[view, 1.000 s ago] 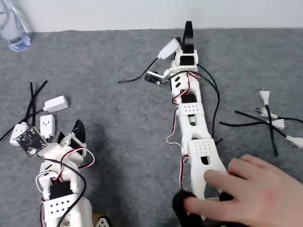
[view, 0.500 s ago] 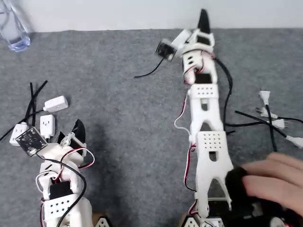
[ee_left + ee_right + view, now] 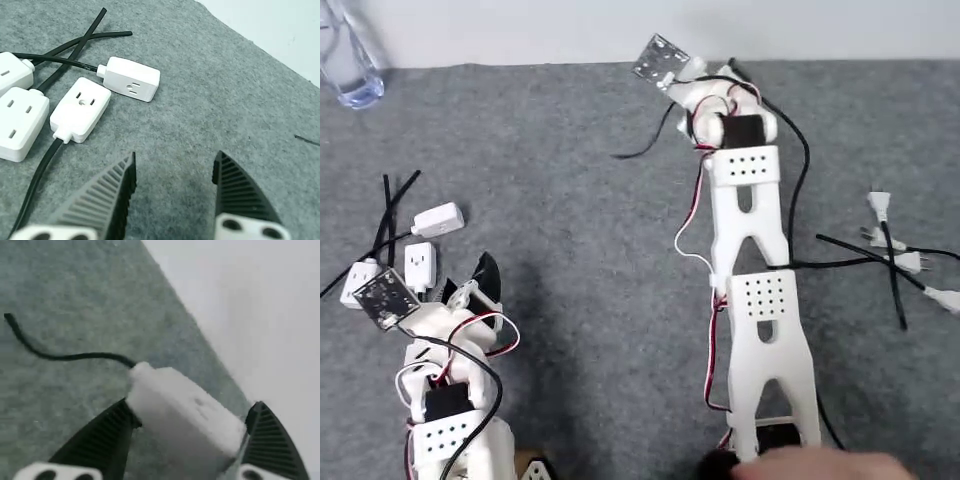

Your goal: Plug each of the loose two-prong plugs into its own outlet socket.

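Note:
My right gripper [image 3: 191, 406] is shut on a white outlet socket [image 3: 185, 412], held above the grey mat near the far wall, its black cord [image 3: 65, 356] trailing down. In the high view that arm stretches to the far edge and the cord [image 3: 645, 148] hangs onto the mat. My left gripper [image 3: 175, 160] is open and empty, low over the mat at the left. Just beyond it lie four more white outlet sockets [image 3: 131, 79] [image 3: 80, 109] [image 3: 20, 120], three of them also seen from above [image 3: 438, 218] [image 3: 418, 265]. Loose two-prong plugs [image 3: 878, 205] [image 3: 910, 262] [image 3: 942, 297] lie at the far right.
Black cords [image 3: 860, 258] cross among the plugs on the right, and others [image 3: 390, 205] run from the sockets on the left. A clear plastic bottle [image 3: 345, 60] stands at the far left corner. The white wall [image 3: 520, 30] borders the mat's far edge.
The right arm has turned its wrist near the far wall, carrying the socket with it, and the cord has dragged along. The left arm has stayed still.

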`<state>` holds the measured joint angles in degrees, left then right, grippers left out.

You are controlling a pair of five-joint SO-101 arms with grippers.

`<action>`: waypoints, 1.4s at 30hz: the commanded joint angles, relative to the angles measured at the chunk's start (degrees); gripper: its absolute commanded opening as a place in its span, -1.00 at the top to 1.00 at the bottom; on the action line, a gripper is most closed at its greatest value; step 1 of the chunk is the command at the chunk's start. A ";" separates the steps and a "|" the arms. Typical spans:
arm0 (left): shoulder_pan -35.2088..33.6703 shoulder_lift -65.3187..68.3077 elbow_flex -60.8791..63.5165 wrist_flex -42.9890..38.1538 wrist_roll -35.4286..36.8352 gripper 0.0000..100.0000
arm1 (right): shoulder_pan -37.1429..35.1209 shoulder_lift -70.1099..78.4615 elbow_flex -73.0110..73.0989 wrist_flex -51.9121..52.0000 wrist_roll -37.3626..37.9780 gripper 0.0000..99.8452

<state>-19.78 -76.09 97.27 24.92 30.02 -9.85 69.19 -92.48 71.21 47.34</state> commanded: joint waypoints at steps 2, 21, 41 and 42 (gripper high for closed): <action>0.18 -0.26 -0.40 -0.09 -0.35 0.52 | -2.51 -7.69 -3.78 4.79 -2.81 0.39; 0.09 -0.26 -0.40 -0.09 -0.35 0.52 | -4.09 -32.75 -3.43 32.04 -14.68 0.39; -1.58 -0.62 -0.66 5.01 -28.57 0.52 | 17.10 -56.84 44.40 31.78 -27.34 0.39; -1.58 -0.62 -1.80 6.33 -30.15 0.52 | 17.54 -58.07 47.03 31.78 -26.73 0.39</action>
<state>-21.01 -76.09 97.27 29.41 4.88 6.42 16.79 -51.16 100.57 21.23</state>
